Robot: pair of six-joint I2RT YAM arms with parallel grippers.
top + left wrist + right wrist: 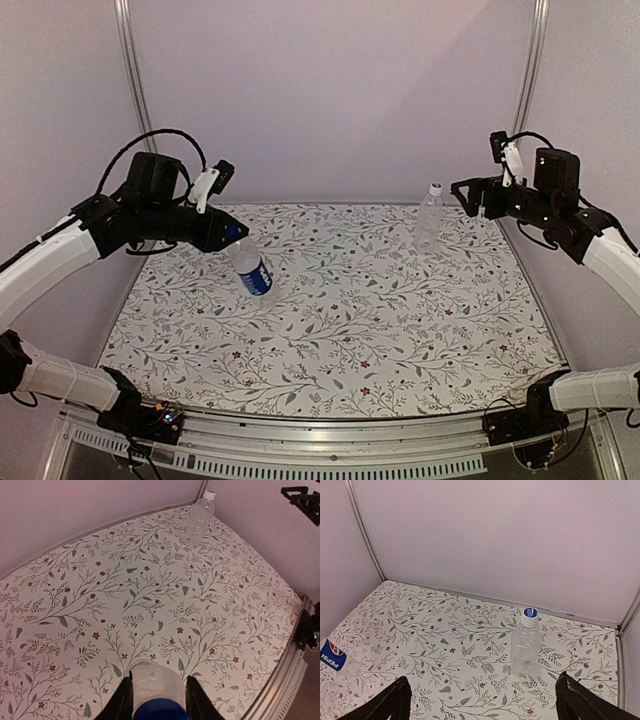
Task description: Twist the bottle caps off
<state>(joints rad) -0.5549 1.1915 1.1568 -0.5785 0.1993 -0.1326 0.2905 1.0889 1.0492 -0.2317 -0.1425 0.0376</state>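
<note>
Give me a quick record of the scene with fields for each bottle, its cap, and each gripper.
labelled bottle: tilted, neck end in left gripper
blue cap: on labelled bottle
plain bottle: upright, back right of table, untouched
white-and-blue cap: on plain bottle
left gripper: shut on labelled bottle
right gripper: open, short of plain bottle

From above, my left gripper point(235, 232) hides the labelled bottle's point(253, 271) neck. My left wrist camera cuts that bottle off at its bottom edge, my right wrist camera at its left edge.
</note>
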